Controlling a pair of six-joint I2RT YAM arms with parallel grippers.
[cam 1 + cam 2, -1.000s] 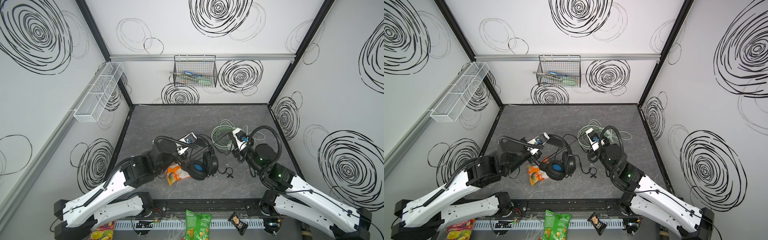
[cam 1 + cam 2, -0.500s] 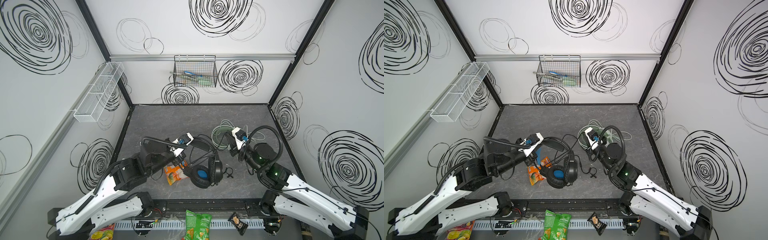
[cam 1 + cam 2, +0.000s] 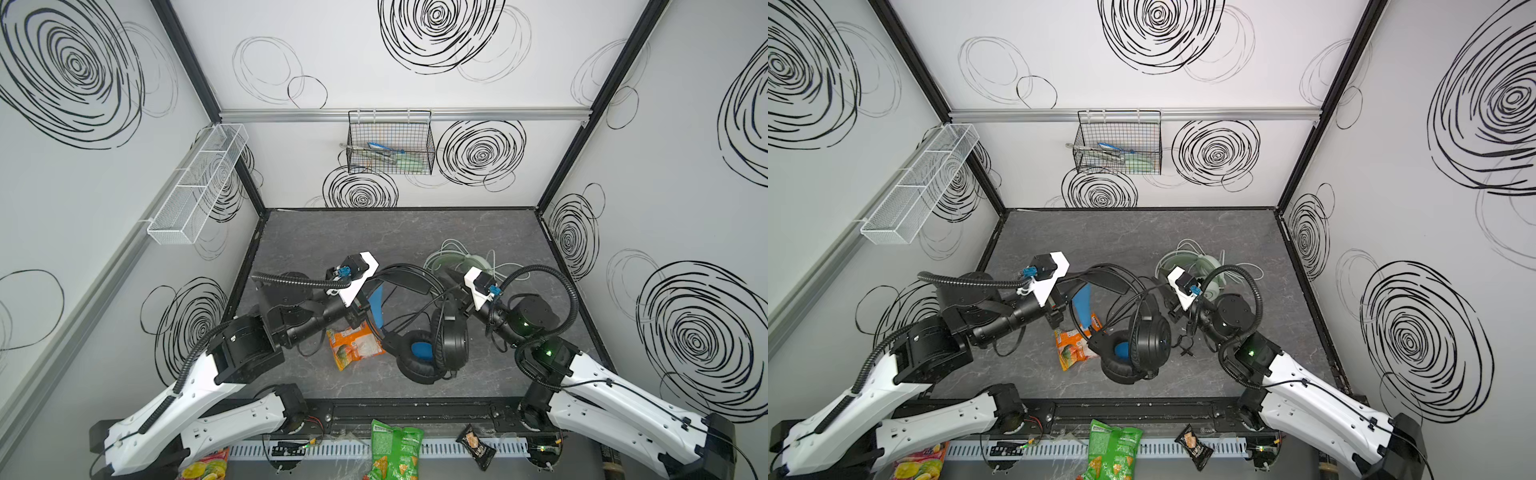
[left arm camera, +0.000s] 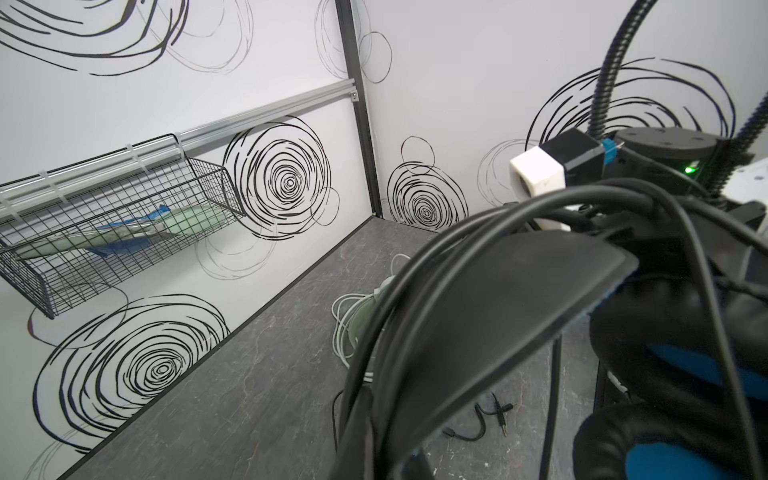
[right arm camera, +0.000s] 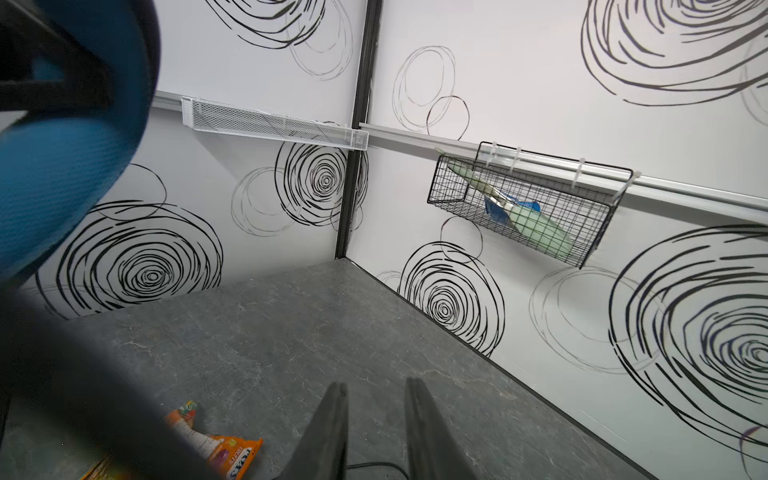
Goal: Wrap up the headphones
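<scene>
My left pincer [image 3: 365, 311] is pressed together on the black headphones [image 3: 432, 349] at the headband, just above the orange snack bag [image 3: 355, 343]. Further right of the bag, my right pincer [image 5: 376, 384] stands slightly spread, pinching nothing. Beyond the bag, the mint headphones [image 3: 1210, 266] lie on the counter [image 3: 374, 237]. Farthest, the wire basket [image 3: 390, 124] holds pale-green and blue items.

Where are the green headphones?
In both top views the green headphones lie on the gray table, right of middle, behind the black headphones and partly hidden by the right arm.
</scene>
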